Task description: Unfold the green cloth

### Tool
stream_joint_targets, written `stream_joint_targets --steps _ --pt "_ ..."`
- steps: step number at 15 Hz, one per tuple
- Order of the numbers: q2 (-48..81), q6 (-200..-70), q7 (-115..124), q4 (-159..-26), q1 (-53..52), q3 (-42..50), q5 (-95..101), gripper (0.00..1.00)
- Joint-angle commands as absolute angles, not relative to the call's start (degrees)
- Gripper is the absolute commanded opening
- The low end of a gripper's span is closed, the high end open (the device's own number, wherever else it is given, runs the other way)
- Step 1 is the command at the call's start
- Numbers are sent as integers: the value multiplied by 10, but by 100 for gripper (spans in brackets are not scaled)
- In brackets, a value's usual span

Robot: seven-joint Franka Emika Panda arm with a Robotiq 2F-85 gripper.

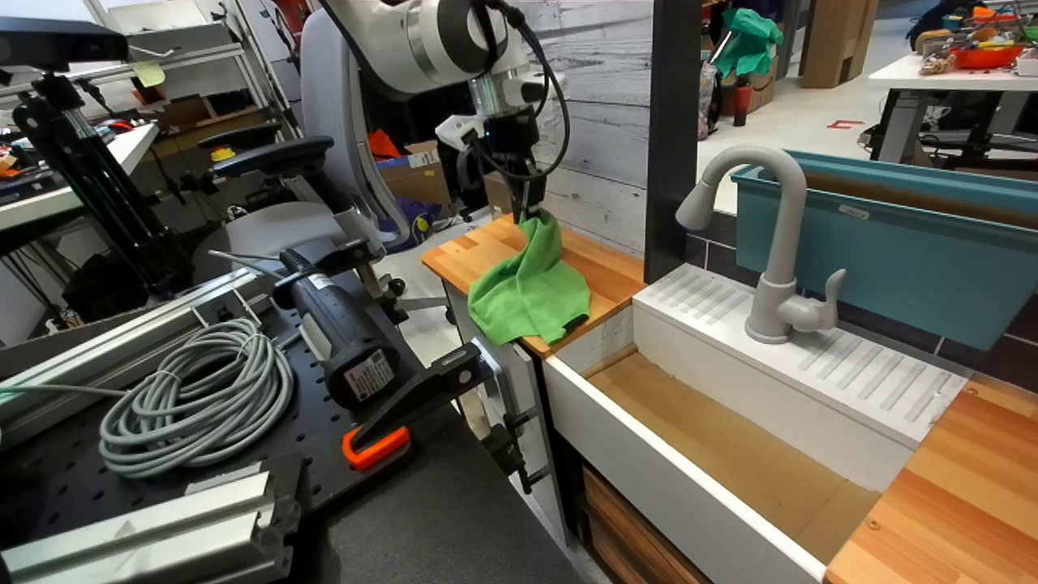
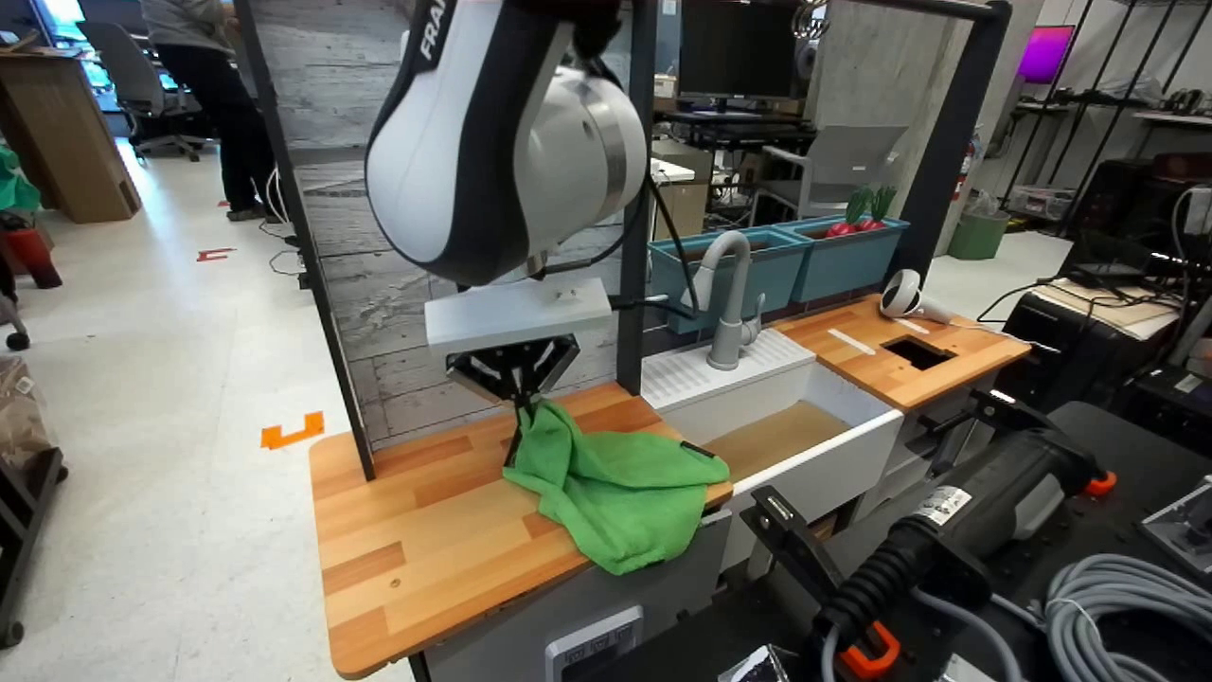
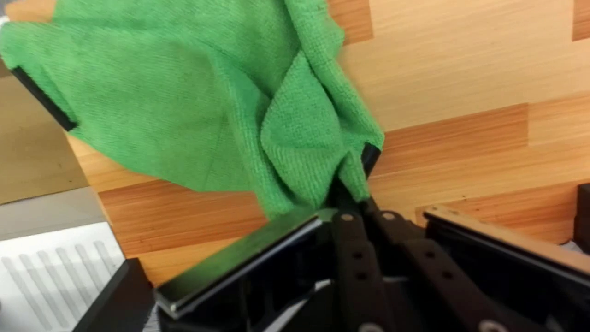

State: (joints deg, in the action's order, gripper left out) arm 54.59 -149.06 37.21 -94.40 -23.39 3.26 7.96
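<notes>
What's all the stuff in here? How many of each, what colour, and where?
wooden counters: two, brown, either side of the sink
sink: one, white, between the counters
green cloth: one, green, bunched on one counter
faucet: one, grey, behind the sink
planters: two, teal, at the back
radishes: two, red, in a planter
tool: one, black and grey, on the black table
cable coil: one, grey, same table
chairs: at least two, grey, background
person: one, dark trousers, background
other clutter: lots, many colours, around the room
robot arm: one, white and black, above the cloth
gripper: one, black, pinching the cloth
</notes>
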Motion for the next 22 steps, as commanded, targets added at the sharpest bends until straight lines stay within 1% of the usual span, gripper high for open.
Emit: stream_joint_targets --steps 1,4,6,7,8,10,11,13,14,15,16,18,22 --pt "612 -1547 320 -887 -231 16 68 1" --pt "646 -1590 265 -876 -226 -10 53 1" --pt "662 -1594 237 -864 -222 -25 40 1" --pt "666 -1586 229 -858 -222 -26 34 28" --pt "664 -1578 223 -856 -221 -25 27 29" --pt "663 -1574 217 -854 -220 -24 13 41" --pt "661 -1572 221 -855 -222 -21 5 50" --pt "649 -1552 237 -865 -226 -9 -9 62" --pt "638 -1547 241 -878 -227 -6 -15 71" --pt "629 -1541 244 -889 -229 -3 -18 77" --pt "618 -1546 248 -906 -232 2 -20 86" --pt "588 -1551 263 -948 -243 13 -18 100" --pt "515 -1559 295 -1034 -259 26 -19 100"
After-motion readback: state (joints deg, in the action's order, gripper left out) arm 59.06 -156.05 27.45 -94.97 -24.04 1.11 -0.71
